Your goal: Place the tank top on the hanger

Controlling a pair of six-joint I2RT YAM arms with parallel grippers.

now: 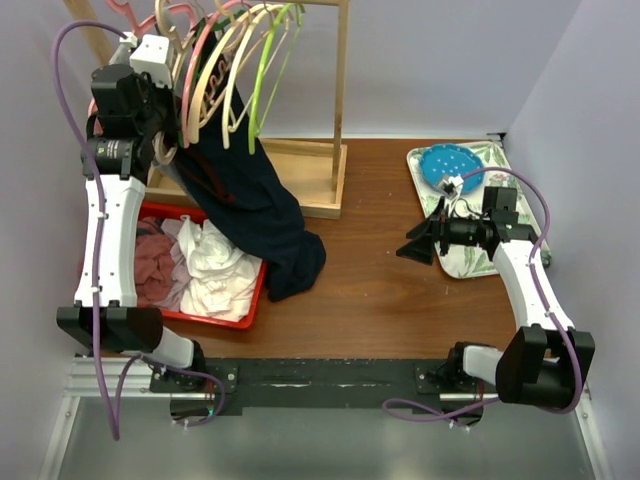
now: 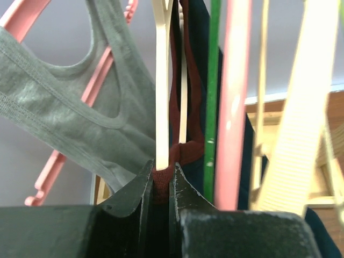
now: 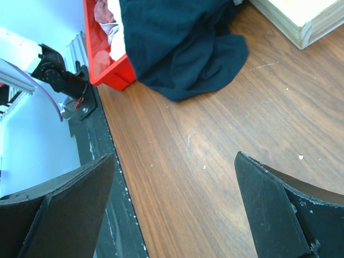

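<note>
Jaws on L gripper [image 2: 161,173] nearly closed, pinching dark red trim of tank top [image 2: 191,107]. Thin tan hanger [image 2: 161,80] runs straight up from the pinch. Grey top [image 2: 64,113] sits just left, green hanger [image 2: 214,80] and pink hanger [image 2: 236,80] to the right. Overhead we see the navy body draped off rack [image 1: 342,90], hem pooled on table [image 1: 400,300] beside red bin [image 1: 205,321]. R gripper [image 3: 174,177] wide open w/ nothing in it, over the table, well apart from the top.
</note>
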